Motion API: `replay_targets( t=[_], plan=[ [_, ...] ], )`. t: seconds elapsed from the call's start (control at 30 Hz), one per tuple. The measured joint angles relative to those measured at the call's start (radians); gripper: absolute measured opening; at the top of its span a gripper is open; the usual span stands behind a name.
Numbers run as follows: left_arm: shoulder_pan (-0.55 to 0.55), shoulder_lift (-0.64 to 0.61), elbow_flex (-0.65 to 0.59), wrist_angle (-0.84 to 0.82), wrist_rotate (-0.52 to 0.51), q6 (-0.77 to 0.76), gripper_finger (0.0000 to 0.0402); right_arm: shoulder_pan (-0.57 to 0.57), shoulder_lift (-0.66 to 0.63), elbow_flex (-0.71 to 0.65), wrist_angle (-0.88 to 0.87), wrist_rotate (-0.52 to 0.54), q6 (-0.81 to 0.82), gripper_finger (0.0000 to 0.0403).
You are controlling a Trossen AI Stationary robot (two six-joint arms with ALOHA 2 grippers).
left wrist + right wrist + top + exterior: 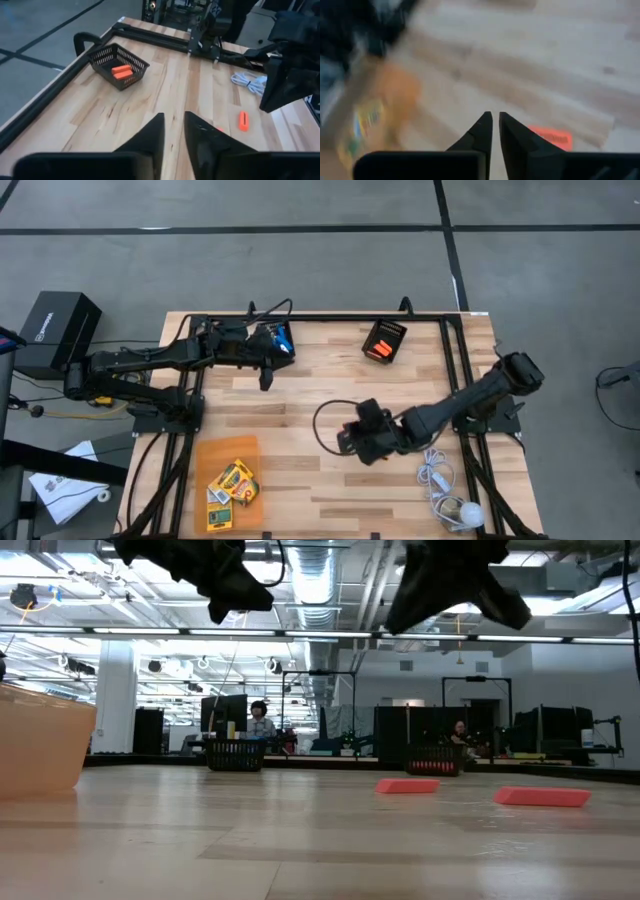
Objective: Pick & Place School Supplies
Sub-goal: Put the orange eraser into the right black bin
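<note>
Two yellow-and-green crayon boxes (232, 483) lie in an orange tray (205, 455) at the near left. A blue-handled tool (284, 338) lies in a black mesh bin at the far edge. Two orange pieces (121, 72) lie in a second mesh bin (384, 340). Two more orange pieces (408, 785) (543, 796) lie flat on the table, one (551, 136) just beyond my right gripper (494, 120). That gripper hangs shut and empty above mid-table (350, 442). My left gripper (173, 122) hovers near the far-left bin (266, 375), slightly open, with nothing between its fingers.
A white cord with a round bulb (452, 498) lies at the near right corner. A black frame rail (320, 319) runs along the table's far edge and sides. Bare wood lies at mid-table between the arms (300, 405).
</note>
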Motion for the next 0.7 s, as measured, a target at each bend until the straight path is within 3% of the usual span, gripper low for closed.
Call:
replay_targets(
  t=[0.1,0.17,0.3,0.43,0.53,0.7],
  plan=[
    [0.007,0.000,0.000,0.012,0.000,0.017,0.0035,0.026,0.000,0.000,0.002,0.146,0.071,0.0038],
    [0.007,0.000,0.000,0.012,0.000,0.028,0.0012,0.024,0.000,0.000,0.006,0.148,0.031,0.0042],
    [0.007,0.000,0.000,0.033,-0.030,0.011,0.0006,-0.018,0.000,0.000,0.062,0.048,-0.118,0.0045],
    [0.007,0.000,0.000,0.079,-0.091,-0.066,0.0013,-0.085,0.000,0.001,0.134,0.036,-0.342,0.0038],
    [0.019,0.000,0.000,0.088,-0.095,-0.104,0.0021,-0.146,0.000,0.001,0.131,-0.022,-0.410,0.0033],
    [0.035,0.008,0.000,0.086,-0.094,-0.199,0.0027,-0.230,0.000,0.001,0.121,-0.233,-0.599,0.0023]
  ],
)
